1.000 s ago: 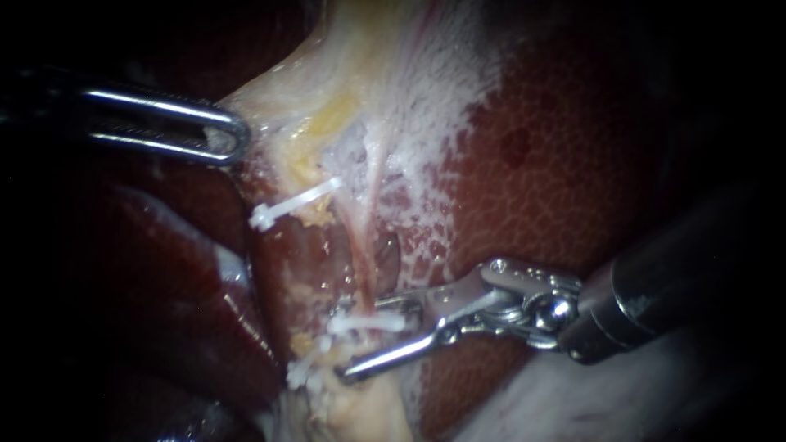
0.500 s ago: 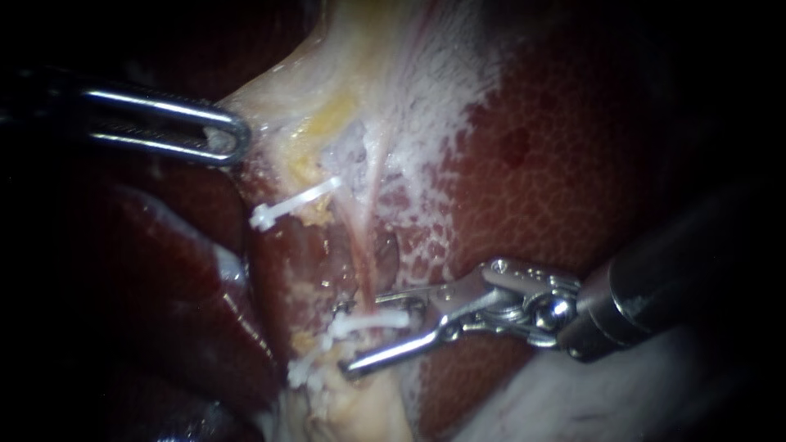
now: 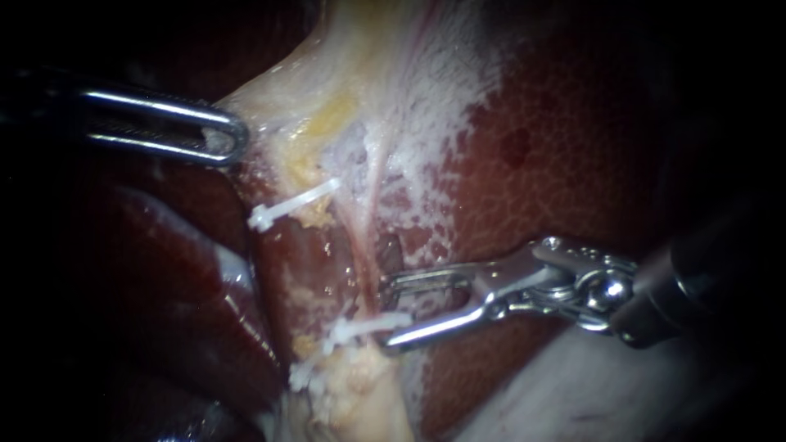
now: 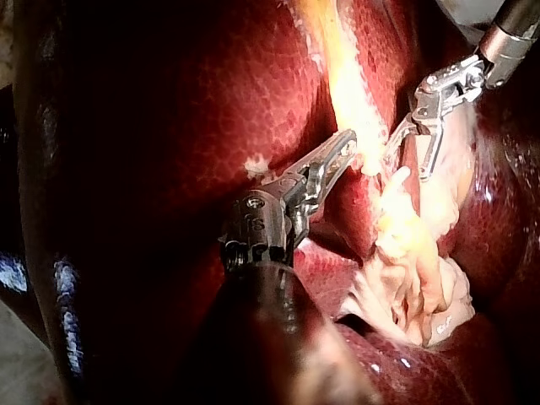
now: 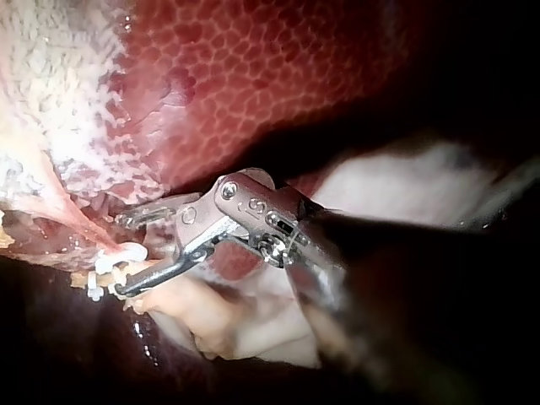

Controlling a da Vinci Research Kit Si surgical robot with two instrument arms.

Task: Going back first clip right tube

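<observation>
The white clip (image 3: 364,327) sits across the thin right tube (image 3: 366,245), low in the endoscope view. The right tool (image 3: 391,315), jaws apart and empty, has its lower jaw right at the clip's end, so I would draw it straight back along its shaft without snagging. Open room lies over the liver (image 3: 557,164) rightward; the left tool (image 3: 233,137), clamped on pale tissue (image 3: 286,106), stands well apart.
</observation>
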